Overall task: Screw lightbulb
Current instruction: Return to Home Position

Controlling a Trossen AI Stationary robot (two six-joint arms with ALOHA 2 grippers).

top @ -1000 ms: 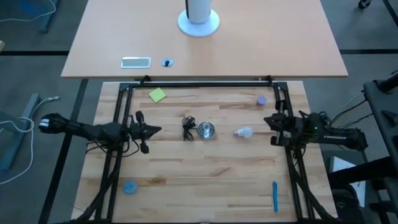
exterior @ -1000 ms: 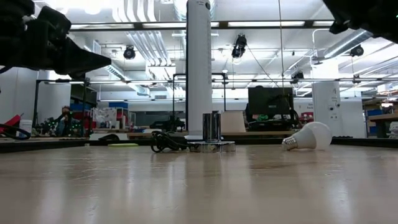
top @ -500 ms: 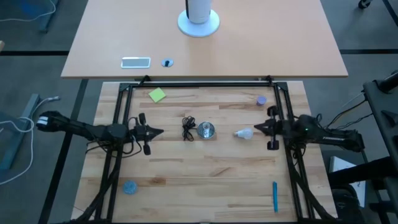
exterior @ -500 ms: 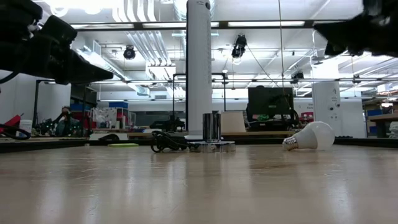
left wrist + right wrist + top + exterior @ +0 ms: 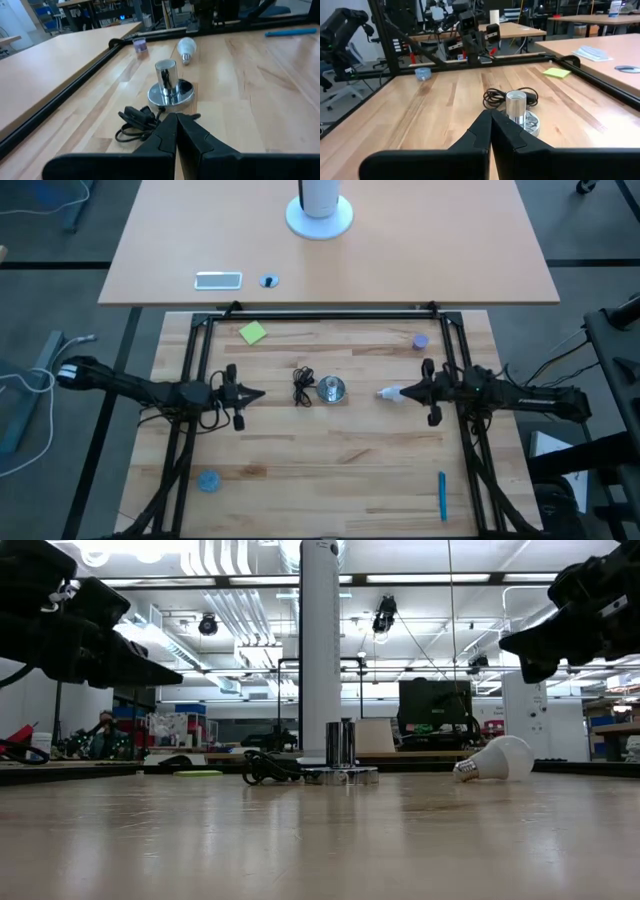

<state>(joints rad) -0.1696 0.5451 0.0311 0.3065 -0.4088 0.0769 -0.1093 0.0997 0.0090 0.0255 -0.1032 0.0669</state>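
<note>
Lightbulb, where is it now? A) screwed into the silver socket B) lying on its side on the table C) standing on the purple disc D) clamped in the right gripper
B: the lightbulb lies on its side on the table, apart from the silver socket, nothing gripping it.

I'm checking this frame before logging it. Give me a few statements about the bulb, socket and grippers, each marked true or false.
1. The lightbulb is screwed into the silver socket. False: it lies on its side on the table, apart from the socket.
2. The left gripper and the right gripper are both shut and empty. True.
3. The black cord lies on the left arm's side of the socket. True.
4. The right gripper rests on the table. False: the low view shows it in the air above the lightbulb.
</note>
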